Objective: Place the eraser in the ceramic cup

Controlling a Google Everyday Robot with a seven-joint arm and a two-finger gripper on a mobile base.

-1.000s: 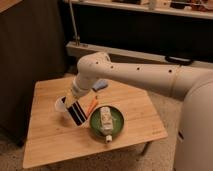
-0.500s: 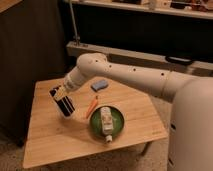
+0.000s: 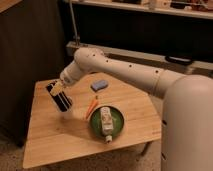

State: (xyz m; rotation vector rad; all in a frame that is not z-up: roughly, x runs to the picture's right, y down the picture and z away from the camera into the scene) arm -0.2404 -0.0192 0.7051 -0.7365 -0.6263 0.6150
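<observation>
My gripper [image 3: 61, 98] hangs with a dark shape over the left part of the wooden table [image 3: 50, 145], at the end of the white arm that reaches in from the right. Right under its tip sits a small pale round shape, the ceramic cup [image 3: 67, 114], mostly covered by the dark shape. I cannot make out the eraser as a separate thing there, so I cannot say whether it is held.
A light-blue flat pad [image 3: 99, 85] lies toward the back of the table. An orange stick [image 3: 91, 106] lies beside a green plate [image 3: 118, 119], which carries a pale bottle [image 3: 105, 122]. The robot's white body fills the right side. A dark wall stands left of the table.
The gripper swung left and up, away from the green plate, between one second and half a second ago. Since then it has hardly moved.
</observation>
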